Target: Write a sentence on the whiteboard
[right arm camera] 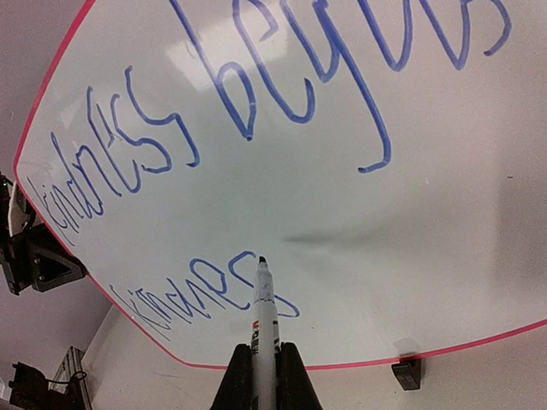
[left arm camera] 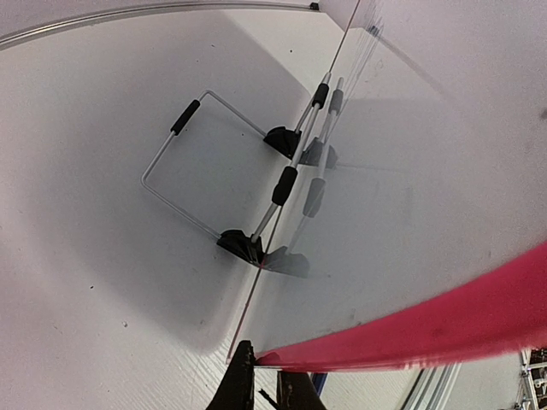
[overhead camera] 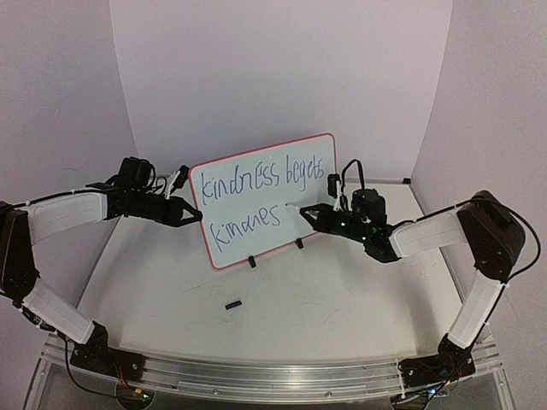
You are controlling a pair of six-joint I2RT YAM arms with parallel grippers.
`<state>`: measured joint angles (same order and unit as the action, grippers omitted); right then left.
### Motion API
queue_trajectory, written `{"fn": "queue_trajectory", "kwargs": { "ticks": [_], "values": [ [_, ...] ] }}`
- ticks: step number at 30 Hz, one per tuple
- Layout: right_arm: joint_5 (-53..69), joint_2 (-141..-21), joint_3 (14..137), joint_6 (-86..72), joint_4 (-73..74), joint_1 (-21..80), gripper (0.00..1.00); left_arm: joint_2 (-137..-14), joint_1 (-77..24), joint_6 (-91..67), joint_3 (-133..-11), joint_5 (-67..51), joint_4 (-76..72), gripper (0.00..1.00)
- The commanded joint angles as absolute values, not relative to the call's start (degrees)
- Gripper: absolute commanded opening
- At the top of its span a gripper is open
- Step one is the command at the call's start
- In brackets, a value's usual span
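The whiteboard (overhead camera: 261,201) stands upright on its black feet in the middle of the table, tilted back on a wire stand (left arm camera: 214,162). The sentence (overhead camera: 256,181) reads "kindness begets" on the top line and "kindnes" below (right arm camera: 205,290). My left gripper (overhead camera: 195,212) is shut on the board's left red rim (left arm camera: 410,333). My right gripper (overhead camera: 309,211) is shut on a white marker pen (right arm camera: 265,316), whose dark tip touches or nearly touches the board just right of the last letter.
A small dark marker cap (overhead camera: 232,303) lies on the table in front of the board. Two black feet show at the board's lower edge. White walls enclose the back and sides.
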<state>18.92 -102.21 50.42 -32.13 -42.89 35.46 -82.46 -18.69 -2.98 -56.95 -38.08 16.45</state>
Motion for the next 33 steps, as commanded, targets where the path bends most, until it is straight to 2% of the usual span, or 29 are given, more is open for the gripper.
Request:
{"fn": "queue_trajectory", "kwargs": {
  "ticks": [1,33],
  "values": [
    [18.76,-104.43,52.51,-33.43,-45.85,34.82,0.0,-82.17,-19.27,-0.12,-58.22,-35.48,18.9,0.0],
    [25.08,-110.18,53.92,-34.75,-47.05,33.73,0.0,-82.4,-19.29,-0.09,-58.27,-35.34,19.07,0.0]
  ]
}}
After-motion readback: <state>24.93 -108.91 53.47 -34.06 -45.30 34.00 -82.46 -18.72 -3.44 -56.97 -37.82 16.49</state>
